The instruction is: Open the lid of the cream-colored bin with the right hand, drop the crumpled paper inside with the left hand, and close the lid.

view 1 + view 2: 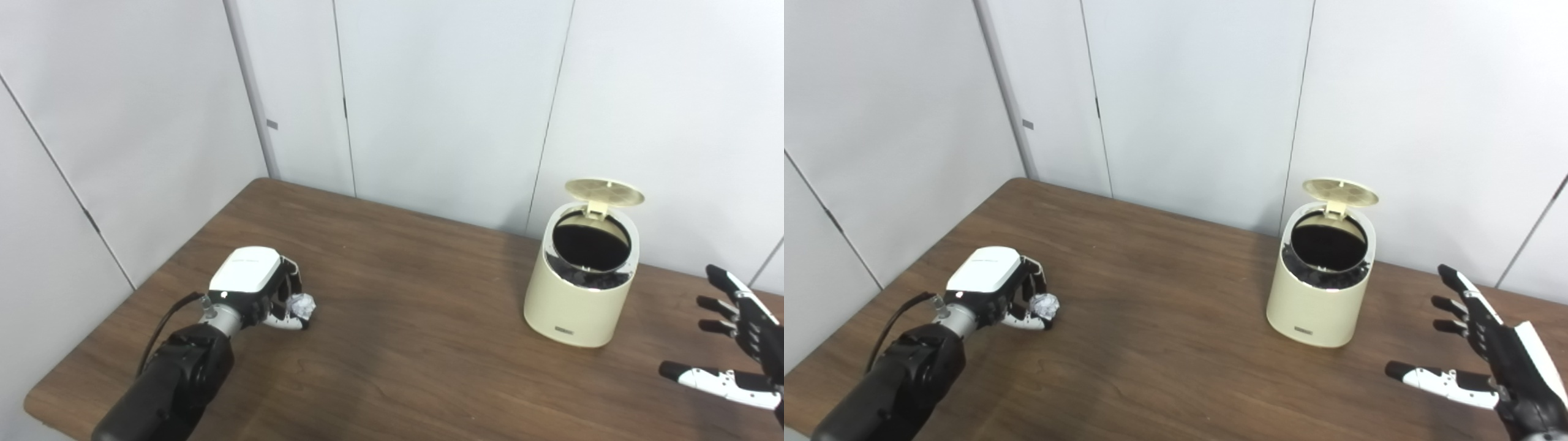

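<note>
Left eye view crops the spread, empty right hand (738, 343); left hand (260, 291) half-hides its clutched crumpled paper (302, 305).

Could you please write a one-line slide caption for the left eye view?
Left hand grasps crumpled paper on the table; cream bin open, right hand open beside it.

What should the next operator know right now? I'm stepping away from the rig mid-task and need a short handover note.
Left hand: shut on the crumpled paper, low over the table at its left side.
Right hand: open, holding nothing, to the right of the bin.
Cream-colored bin: upright at the table's right rear, lid standing open.
Done: lid opened, paper grasped.
Left: carry the paper over the opening, drop it in, close the lid.
</note>
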You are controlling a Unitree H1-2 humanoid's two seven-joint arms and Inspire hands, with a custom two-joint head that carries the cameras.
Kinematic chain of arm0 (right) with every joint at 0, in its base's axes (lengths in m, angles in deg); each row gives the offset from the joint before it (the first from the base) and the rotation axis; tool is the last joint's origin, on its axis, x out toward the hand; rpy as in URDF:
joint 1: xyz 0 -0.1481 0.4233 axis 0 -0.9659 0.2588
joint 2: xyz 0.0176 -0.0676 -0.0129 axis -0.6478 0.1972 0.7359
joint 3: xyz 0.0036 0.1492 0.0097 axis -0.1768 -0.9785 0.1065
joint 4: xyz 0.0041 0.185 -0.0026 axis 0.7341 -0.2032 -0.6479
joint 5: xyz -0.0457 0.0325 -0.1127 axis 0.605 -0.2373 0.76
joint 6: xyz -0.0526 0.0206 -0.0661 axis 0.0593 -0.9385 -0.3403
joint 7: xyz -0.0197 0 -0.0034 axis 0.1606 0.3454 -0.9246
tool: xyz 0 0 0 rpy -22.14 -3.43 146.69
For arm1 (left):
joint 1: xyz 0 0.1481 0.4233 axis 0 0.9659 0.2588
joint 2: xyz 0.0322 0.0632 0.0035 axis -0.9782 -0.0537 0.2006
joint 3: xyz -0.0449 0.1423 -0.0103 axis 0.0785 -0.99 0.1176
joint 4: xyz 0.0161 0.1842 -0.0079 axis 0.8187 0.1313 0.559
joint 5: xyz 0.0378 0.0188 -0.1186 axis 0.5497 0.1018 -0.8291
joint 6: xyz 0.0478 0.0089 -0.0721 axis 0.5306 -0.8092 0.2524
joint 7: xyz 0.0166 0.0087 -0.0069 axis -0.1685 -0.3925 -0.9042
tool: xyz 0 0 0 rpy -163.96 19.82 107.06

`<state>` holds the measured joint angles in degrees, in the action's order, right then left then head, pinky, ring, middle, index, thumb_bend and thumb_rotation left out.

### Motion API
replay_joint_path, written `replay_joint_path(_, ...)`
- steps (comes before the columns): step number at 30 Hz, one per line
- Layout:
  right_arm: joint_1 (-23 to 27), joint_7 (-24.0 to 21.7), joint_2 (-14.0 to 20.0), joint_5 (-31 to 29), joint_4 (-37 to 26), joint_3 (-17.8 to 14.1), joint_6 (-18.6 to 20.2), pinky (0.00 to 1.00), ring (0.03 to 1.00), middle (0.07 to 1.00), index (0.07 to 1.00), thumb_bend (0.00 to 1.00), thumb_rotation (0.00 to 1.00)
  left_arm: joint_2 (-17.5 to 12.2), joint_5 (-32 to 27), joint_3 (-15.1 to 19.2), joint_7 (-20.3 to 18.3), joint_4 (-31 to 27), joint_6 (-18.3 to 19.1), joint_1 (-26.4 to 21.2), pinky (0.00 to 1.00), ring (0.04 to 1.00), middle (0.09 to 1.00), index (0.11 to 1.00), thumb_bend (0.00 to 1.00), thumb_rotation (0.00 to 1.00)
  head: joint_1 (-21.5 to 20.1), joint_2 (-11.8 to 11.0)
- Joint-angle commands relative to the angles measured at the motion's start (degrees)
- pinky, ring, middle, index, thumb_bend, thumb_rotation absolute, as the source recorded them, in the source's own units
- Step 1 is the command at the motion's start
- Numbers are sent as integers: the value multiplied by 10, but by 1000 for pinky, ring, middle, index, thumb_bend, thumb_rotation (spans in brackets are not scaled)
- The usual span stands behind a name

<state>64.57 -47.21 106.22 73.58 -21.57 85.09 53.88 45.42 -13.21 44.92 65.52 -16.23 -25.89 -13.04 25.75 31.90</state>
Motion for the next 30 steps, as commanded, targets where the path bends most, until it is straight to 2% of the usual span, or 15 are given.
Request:
replay_joint_path(1,18,3,9,0,-24,-6,-11,764,865,959,928,755,185,-6,4,-8,15,8,-17,-1,189,265,474,487,526,0,0,1)
replay_joint_path(4,19,3,8,-1,-24,-6,-10,776,868,961,928,748,172,-6,2,-6,20,-4,-17,-1,207,285,474,486,526,0,-5,-1)
replay_joint_path(6,20,3,8,-1,-23,-6,-8,778,869,960,929,750,181,-4,3,-1,17,-22,-9,-3,251,332,423,502,522,0,-5,-1)
replay_joint_path(8,22,2,7,-4,-24,-6,-6,777,867,959,930,756,191,-2,10,4,14,-45,-1,-5,266,351,415,509,521,0,-5,-1)
replay_joint_path(9,22,2,7,-4,-23,-6,-6,779,866,958,929,757,190,0,11,7,13,-57,3,-8,256,342,406,508,520,0,-7,-3)
replay_joint_path(12,24,3,5,-5,-22,-6,-3,779,870,957,927,756,179,9,16,15,11,-91,15,-17,222,314,467,487,526,0,-9,-4)
replay_joint_path(14,26,1,3,-8,-26,-7,3,785,873,958,928,752,166,15,20,19,10,-109,17,-24,220,317,415,499,521,0,-9,-4)
replay_joint_path(18,27,1,2,-9,-29,-6,7,791,872,958,927,752,155,28,40,23,9,-144,21,-39,249,352,429,511,522,0,-13,-5)
replay_joint_path(20,27,3,4,-6,-26,-5,2,782,867,953,923,756,157,36,52,22,2,-167,24,-52,238,337,423,516,521,0,-15,-6)
replay_joint_path(28,27,10,-2,11,-19,5,1,776,878,957,929,756,150,68,54,19,-5,-215,10,-95,214,315,406,516,518,0,-42,-12)
replay_joint_path(30,27,12,-5,11,-15,6,-2,787,883,958,934,755,141,80,57,13,-6,-223,6,-109,195,294,459,491,524,0,-53,-14)
